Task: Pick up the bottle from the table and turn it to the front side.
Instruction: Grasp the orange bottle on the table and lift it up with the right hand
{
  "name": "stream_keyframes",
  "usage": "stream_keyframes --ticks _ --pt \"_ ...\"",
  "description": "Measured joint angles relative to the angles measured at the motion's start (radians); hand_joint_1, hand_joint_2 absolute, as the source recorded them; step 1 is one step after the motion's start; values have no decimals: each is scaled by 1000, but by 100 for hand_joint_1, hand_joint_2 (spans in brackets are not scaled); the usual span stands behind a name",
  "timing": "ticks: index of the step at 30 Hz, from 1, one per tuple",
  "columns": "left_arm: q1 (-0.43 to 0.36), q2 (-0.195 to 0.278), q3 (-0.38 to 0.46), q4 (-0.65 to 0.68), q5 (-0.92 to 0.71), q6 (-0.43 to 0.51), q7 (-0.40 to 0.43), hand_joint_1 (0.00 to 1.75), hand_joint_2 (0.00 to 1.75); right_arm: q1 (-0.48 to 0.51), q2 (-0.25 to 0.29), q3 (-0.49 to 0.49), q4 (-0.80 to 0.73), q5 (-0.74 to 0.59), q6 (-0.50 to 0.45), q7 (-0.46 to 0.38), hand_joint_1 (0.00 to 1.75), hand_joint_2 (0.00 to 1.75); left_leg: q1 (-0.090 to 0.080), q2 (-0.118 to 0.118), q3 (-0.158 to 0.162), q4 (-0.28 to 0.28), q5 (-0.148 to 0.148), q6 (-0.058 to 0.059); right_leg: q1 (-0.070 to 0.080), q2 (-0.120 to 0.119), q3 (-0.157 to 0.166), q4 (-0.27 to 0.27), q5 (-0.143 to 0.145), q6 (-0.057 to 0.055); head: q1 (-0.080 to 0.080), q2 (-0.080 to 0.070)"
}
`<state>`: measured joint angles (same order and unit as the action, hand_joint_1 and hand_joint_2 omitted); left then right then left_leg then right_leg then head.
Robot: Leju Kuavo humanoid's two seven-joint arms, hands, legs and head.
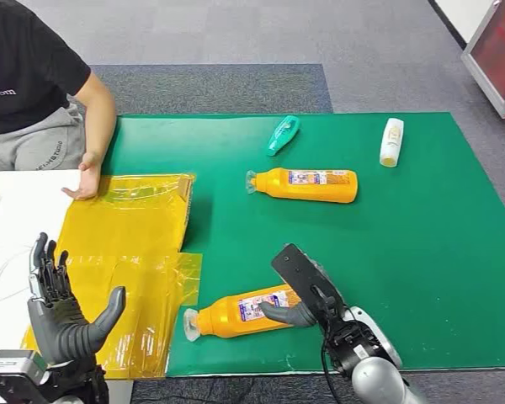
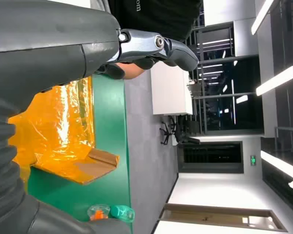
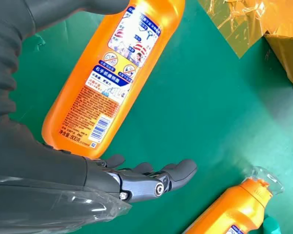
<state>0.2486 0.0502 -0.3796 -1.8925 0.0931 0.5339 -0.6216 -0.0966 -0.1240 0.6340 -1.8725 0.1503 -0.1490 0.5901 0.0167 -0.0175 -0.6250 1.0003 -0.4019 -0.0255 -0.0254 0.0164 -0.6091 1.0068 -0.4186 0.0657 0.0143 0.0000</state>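
Bottle (image 1: 241,312) lies on side on green tabletop (image 1: 427,252) near front edge, label side with barcode up, so needs turning. Right robot hand (image 1: 304,295) at bottle base, thumb over its label, fingers spread; grip not closed. Left robot hand (image 1: 62,311) raised, fingers apart, holding nothing, above yellow-taped cardboard (image 1: 132,244).

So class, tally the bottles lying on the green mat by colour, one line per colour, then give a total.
Orange bottles: 2, the near orange bottle by the right hand and the far orange bottle
Teal bottle: 1
White bottle: 1
Total: 4
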Motion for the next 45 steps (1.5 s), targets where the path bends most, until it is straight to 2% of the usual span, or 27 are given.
stream_keyframes --ticks 5,8,12,14,20,25,36,41,45 --pt "0 2 -1 0 -1 0 3 0 175 0 0 1 0 20 -3 0 0 175 0 0 0 0 0 0 0 0 0 0 0 0 0 0" --pt "-2 4 -2 0 -2 -2 8 0 175 -1 0 2 1 79 -26 0 0 175 0 0 0 0 0 0 0 0 0 0 0 0 0 0" --pt "-13 4 -2 3 0 -28 23 0 175 -26 -13 27 21 386 -208 0 0 175 0 0 0 0 0 0 0 0 0 0 0 0 0 0" --pt "-24 2 -1 6 -2 -43 31 0 175 -48 -34 61 46 466 -254 0 0 175 0 0 1 0 0 0 0 0 1 0 0 0 0 0" --pt "-41 -10 -1 17 -7 -58 35 0 175 -52 -65 134 130 474 -262 0 0 175 0 -1 1 0 0 1 0 -1 2 -1 0 0 0 0" --pt "-46 -18 1 27 -8 -77 37 0 175 -52 -71 155 207 535 -315 0 0 175 0 -1 1 0 0 1 0 -1 2 -1 0 0 0 0" --pt "-52 -27 1 39 -9 -82 42 0 175 -45 -64 184 279 475 -309 0 0 175 0 -1 1 0 0 1 0 -1 2 -1 0 0 0 0" --pt "-53 -32 1 41 -12 -84 45 0 175 -47 -66 188 282 466 -256 0 0 175 0 -1 1 0 0 1 0 -1 2 -1 0 0 0 0" --pt "-53 -41 1 41 -25 -93 54 0 175 -57 -83 191 263 441 -162 -3 0 175 0 -1 2 0 0 1 0 -1 3 -1 0 0 0 0"
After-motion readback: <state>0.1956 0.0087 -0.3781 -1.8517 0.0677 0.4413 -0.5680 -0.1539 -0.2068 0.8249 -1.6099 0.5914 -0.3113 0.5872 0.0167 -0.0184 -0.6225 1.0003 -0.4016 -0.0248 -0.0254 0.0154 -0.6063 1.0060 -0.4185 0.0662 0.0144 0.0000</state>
